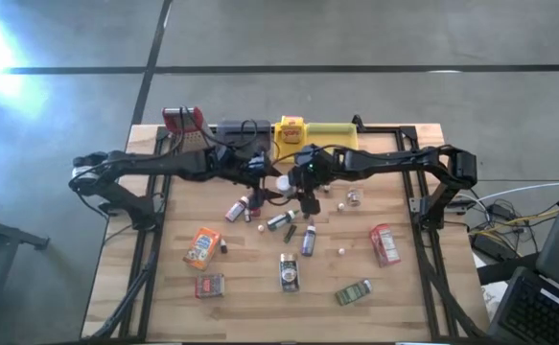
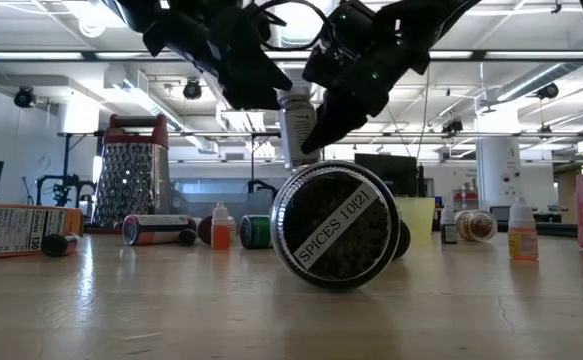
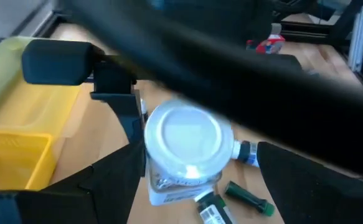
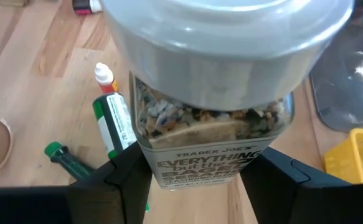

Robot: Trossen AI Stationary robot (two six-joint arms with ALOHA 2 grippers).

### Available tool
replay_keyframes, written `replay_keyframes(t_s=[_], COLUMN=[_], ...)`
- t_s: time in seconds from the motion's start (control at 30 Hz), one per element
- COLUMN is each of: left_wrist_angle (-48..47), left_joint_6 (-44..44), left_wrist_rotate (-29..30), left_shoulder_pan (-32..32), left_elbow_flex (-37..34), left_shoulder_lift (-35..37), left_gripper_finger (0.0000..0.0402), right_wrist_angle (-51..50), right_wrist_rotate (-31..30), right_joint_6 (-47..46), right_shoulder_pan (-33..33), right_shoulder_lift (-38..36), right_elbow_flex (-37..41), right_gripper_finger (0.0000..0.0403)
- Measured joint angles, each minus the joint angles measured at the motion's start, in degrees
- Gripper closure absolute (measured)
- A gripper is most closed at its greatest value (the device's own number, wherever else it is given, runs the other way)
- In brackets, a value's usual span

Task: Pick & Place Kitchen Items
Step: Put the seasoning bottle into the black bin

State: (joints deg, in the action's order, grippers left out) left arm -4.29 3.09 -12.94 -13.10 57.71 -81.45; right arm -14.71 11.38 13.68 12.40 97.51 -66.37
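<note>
A glass spice jar [image 2: 296, 128] with a white lid [image 3: 184, 138] hangs above the middle of the table, with my right gripper [image 4: 197, 177] shut on it. My left gripper [image 3: 193, 186] is open beside it, coming from the table's left. Its fingers stand on either side of the jar's top, and I cannot tell whether they touch it. Other kitchen items lie on the wood: small bottles [image 1: 236, 209], an orange packet [image 1: 202, 246], a red packet [image 1: 384, 242] and tins [image 1: 289, 271]. My right gripper pinches the jar's glass body [image 4: 159, 165] below the lid, one finger [image 4: 116, 180] on each of two opposite sides. The fingers slant down from the table's right side. The jar stands upright in the hold, lid up, lifted clear of the table.
A yellow tray [image 1: 317, 134] and a red-topped metal grater [image 1: 183, 120] stand along the far edge. A round tin marked SPICES [image 2: 336, 225] lies on its side close to the near edge. A green tin [image 1: 353, 291] and a small red box [image 1: 209, 285] lie near the front.
</note>
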Motion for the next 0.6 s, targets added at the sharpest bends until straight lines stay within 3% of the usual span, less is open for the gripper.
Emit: replay_keyframes(t_s=[0.23,0.6], left_wrist_angle=[0.3,0.9], left_joint_6=[0.1,1.0], left_wrist_rotate=[3.4,3.9], left_shoulder_pan=[0.5,0.5], left_elbow_flex=[0.6,0.6], left_shoulder_lift=[0.0,0.0], left_gripper_finger=[0.0083,0.0083], right_wrist_angle=[-0.1,-0.1], right_wrist_rotate=[0.0,0.0], right_joint_6=[0.0,0.2], right_shoulder_pan=[0.0,0.0], right_shoulder_lift=[0.0,0.0], right_elbow_flex=[-0.9,-1.8], right_gripper_finger=[0.0193,0.0196])
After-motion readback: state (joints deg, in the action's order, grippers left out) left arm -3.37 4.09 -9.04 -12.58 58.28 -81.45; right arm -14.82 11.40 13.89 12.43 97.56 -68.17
